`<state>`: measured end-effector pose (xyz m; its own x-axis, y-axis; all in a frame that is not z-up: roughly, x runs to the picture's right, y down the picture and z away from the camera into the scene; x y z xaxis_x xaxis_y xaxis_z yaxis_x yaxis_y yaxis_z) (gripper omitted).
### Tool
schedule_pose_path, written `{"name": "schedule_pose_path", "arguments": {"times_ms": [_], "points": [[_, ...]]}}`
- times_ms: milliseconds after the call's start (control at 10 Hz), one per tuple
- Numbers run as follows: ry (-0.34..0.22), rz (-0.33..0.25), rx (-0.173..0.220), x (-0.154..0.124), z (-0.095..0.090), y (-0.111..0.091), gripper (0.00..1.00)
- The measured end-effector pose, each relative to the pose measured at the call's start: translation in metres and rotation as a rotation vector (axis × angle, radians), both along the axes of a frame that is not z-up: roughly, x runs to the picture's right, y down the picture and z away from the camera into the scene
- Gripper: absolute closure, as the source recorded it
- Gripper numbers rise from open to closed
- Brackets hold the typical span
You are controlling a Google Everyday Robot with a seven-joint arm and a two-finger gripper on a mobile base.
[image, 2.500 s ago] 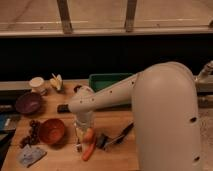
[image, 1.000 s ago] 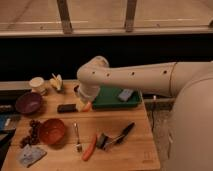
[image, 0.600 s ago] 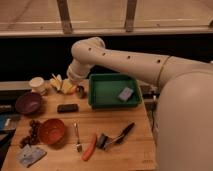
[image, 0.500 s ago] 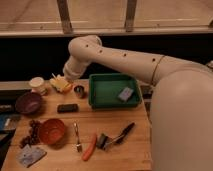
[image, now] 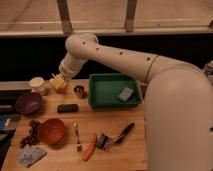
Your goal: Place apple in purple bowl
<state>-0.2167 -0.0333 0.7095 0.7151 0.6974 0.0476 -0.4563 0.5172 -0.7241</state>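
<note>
Camera view: closed gripper (image: 59, 81) just beside cream cup (image: 36, 84), near purple bowl (image: 27, 103)

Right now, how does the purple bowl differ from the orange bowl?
The purple bowl is dark maroon; the orange bowl is bright orange-red. The purple bowl sits at the left edge, nearer the cup; the orange bowl sits nearer the front, beside the grapes. Both are round, upright, similar in width and look empty. The gripper is shut by the cup, above neither bowl.

The pincer (image: 58, 80) sits right of the cup (image: 37, 84), apparently around the apple (image: 60, 86) (purple bowl (image: 28, 103) lies front-left).
</note>
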Motion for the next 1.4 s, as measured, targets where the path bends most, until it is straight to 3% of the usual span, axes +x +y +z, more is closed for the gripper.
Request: {"name": "schedule_pose_path", "arguments": {"times_ms": [200,500,900,1400], "points": [[0.017,-0.021,0.024,-0.002,0.001,0.002,1.00],[0.016,-0.111,0.072,-0.035,0.010,0.018,1.00],[-0.016,-0.162,0.051,-0.069,0.034,0.038,1.00],[-0.109,-0.188,0.014,-0.123,0.068,0.049,1.00]]}}
